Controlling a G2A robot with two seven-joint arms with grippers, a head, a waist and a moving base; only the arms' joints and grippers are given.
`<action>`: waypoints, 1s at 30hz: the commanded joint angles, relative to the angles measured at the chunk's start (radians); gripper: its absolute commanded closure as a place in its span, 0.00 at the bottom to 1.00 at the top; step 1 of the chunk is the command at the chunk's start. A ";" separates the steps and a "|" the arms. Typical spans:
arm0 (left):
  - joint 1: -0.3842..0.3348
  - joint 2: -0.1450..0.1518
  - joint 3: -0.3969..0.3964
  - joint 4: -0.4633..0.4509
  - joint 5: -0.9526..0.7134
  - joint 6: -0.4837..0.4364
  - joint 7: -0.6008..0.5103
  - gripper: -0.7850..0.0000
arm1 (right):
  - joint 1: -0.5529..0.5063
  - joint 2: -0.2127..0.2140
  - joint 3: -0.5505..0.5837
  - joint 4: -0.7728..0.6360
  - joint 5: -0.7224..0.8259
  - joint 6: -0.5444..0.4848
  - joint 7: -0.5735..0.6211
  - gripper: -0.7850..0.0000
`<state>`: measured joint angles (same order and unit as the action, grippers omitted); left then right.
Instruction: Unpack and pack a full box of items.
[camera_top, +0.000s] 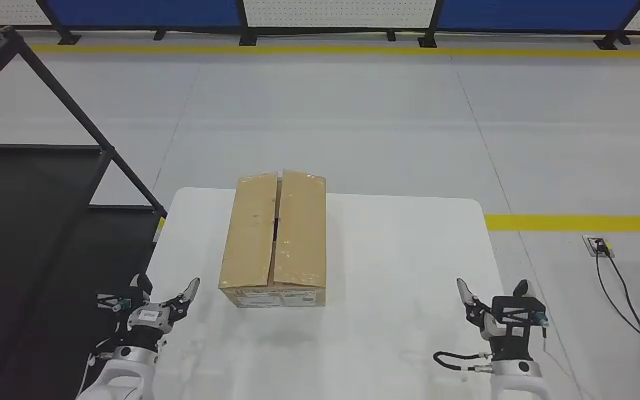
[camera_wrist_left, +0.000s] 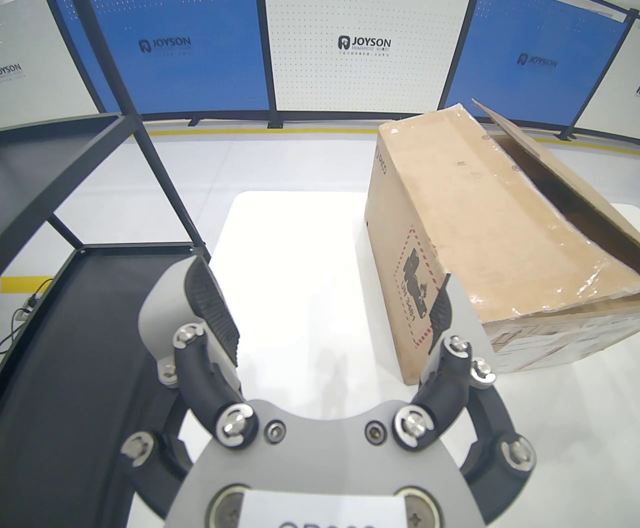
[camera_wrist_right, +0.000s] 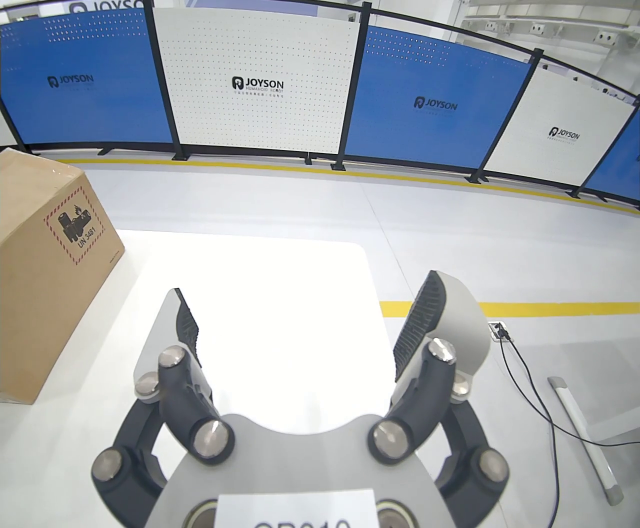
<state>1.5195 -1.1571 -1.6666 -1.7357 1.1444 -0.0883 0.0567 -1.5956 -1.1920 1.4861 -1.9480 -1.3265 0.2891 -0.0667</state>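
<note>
Box (camera_top: 273, 238) flaps nearly shut; left claw (camera_wrist_left: 325, 280) and right claw (camera_wrist_right: 307, 287) flank it, wide; pry one-sided and you may slide it.

We see one obstacle on the tabletop (camera_top: 400, 300): the cardboard box (camera_top: 273, 240), standing left of the middle and toward the far edge. Its top is nearly closed, with only a narrow slit along the middle seam. Bare tabletop stretches from the box's right side to the right edge, and our right tool (camera_wrist_right: 305, 287) hangs at the near corner there, jaws spread. Our left tool (camera_wrist_left: 325, 280), also spread, faces a narrower bare strip between the box and the black rack (camera_wrist_left: 75, 325). The rack's slanted posts stand just beside the tabletop's left edge.
</note>
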 joint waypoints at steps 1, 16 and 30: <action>-0.035 -0.002 0.022 0.026 0.017 0.021 -0.018 0.00 | 0.011 -0.002 0.001 0.007 0.009 -0.003 0.001 0.00; -0.235 -0.030 0.200 0.265 0.108 0.095 -0.009 0.00 | 0.102 -0.025 -0.055 0.092 -0.060 0.063 -0.022 0.00; -0.247 -0.050 0.276 0.268 0.093 0.082 0.018 0.00 | 0.155 -0.040 -0.116 0.154 -0.250 0.229 0.017 0.00</action>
<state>1.2719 -1.2064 -1.3934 -1.4683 1.2369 -0.0055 0.0738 -1.4409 -1.2316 1.3702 -1.7937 -1.5764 0.5177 -0.0497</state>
